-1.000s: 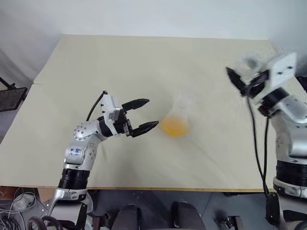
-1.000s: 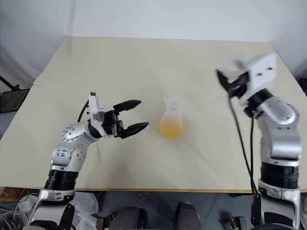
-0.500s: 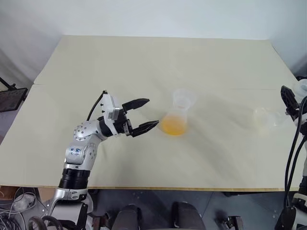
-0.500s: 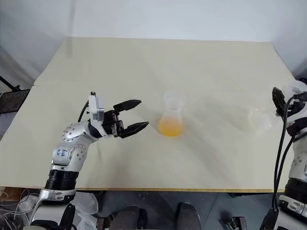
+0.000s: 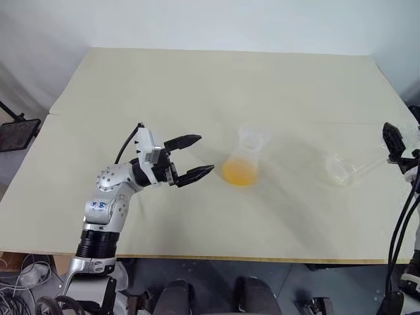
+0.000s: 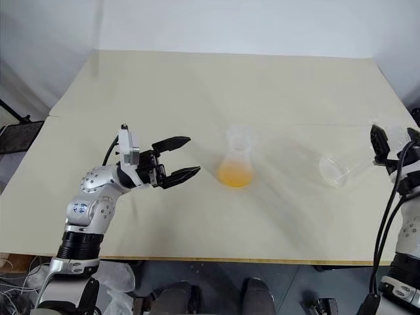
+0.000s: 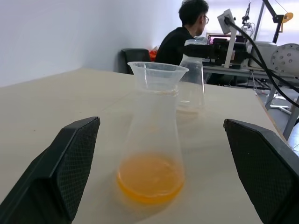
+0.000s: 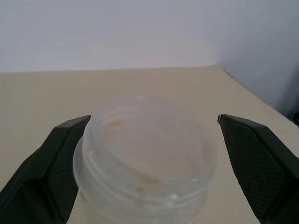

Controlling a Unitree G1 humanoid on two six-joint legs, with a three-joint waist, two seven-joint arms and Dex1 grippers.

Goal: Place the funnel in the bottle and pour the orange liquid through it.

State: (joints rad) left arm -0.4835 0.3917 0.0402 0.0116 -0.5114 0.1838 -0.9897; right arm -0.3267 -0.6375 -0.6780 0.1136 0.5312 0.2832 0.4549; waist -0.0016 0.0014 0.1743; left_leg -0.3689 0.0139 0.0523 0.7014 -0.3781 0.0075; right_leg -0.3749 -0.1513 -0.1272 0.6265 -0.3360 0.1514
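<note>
Black right claw [image 8: 149, 158] gapes wide around a clear flask [image 8: 145, 158] — left claw [image 5: 197, 157] open, empty.

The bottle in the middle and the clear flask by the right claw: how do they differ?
The bottle holds a shallow pool of orange liquid; the flask looks almost empty. The bottle has a funnel in its neck; the flask's mouth is bare. The bottle stands just ahead of the open left claw; the flask's top sits between the open right claw's fingers. Both are clear and stand upright on the table.
</note>
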